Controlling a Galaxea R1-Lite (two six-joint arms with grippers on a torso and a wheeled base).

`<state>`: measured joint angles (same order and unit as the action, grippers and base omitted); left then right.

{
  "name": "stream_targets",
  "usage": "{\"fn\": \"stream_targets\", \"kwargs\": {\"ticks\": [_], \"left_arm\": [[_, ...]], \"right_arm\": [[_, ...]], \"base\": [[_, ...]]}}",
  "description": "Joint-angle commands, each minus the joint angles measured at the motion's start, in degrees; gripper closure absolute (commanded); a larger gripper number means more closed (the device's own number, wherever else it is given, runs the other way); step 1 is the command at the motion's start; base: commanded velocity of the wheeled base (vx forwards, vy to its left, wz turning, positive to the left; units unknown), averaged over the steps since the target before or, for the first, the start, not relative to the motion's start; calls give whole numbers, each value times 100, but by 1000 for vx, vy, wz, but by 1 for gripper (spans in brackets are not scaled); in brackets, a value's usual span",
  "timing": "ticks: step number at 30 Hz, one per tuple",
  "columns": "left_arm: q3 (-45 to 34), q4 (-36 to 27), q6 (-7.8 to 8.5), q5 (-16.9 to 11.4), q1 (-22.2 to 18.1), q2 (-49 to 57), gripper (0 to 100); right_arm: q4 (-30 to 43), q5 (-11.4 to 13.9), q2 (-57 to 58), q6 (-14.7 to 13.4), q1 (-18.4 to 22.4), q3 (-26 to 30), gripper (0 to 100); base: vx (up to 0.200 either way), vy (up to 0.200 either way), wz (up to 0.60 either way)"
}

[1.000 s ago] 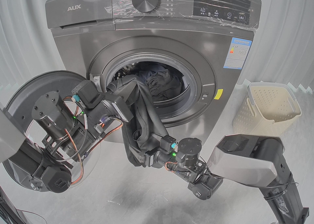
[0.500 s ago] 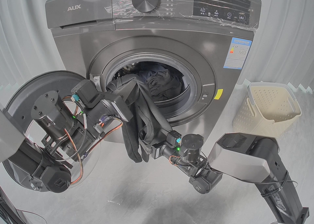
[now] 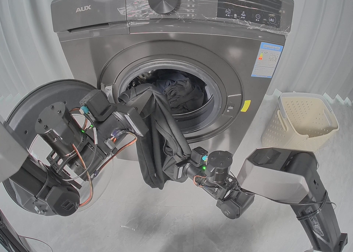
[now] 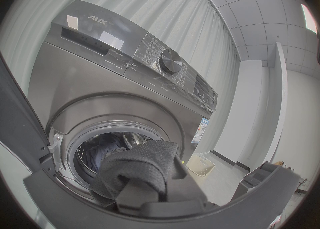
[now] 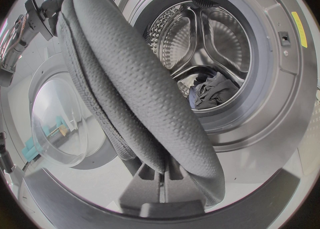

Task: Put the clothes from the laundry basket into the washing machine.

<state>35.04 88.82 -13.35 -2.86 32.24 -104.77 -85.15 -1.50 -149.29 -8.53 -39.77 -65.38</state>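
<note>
Found the right gripper (image 3: 175, 168) nearest, just below centre at 6 o'clock in the head view, pressed together on the lower end of the dark garment (image 3: 156, 135). Saw the same pinch in the right wrist view, cloth rising from between the closed fingertips (image 5: 146, 181). Traced the garment's long axis up from there toward 11 o'clock, to the left gripper (image 3: 141, 98), likewise clamped, on the upper end. Noted a slack loop hanging between the two grips, outside the washing machine (image 3: 147, 47) and off the floor. Marked the open door (image 3: 44, 98) at 9 o'clock, behind the left arm. Placed the drum opening (image 3: 206, 116) at 12 o'clock from the right gripper and at 3 o'clock, just beside, from the left. Judged the left arm the nearer to the drum, and the coming move a matter of drawing the low end outward, toward the basket. Marked the laundry basket (image 3: 307, 124) at 3 o'clock, well apart from both grippers. Spotted other clothes (image 3: 182, 94) farthest back, already inside the drum.
</note>
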Motion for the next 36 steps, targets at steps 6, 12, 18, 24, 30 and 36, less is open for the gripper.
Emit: {"fn": "stream_targets", "kwargs": {"ticks": [6, 12, 18, 24, 30, 36], "left_arm": [[3, -5, -1, -21, -306, -70, 100], [-6, 4, -1, -12, -438, -105, 100], [-6, 4, 8, -12, -526, -105, 100], [-6, 4, 8, -4, -535, -88, 100], [-41, -5, 8, -4, -456, -18, 100], [-32, 4, 8, -4, -429, -9, 100]], "right_arm": [[-186, 484, 2105, 71, 30, 2618, 100], [-186, 994, 2958, 308, 558, 3418, 100], [-195, 1565, 3204, 370, 980, 3752, 100], [-283, 1644, 3125, 379, 1023, 3752, 100], [-292, 1310, 2826, 335, 1041, 3426, 100], [-292, 1249, 2765, 335, 1067, 3259, 0]], "base": [[0, 0, 0], [0, 0, 0], [0, 0, 0], [0, 0, 0], [0, 0, 0], [0, 0, 0]]}}
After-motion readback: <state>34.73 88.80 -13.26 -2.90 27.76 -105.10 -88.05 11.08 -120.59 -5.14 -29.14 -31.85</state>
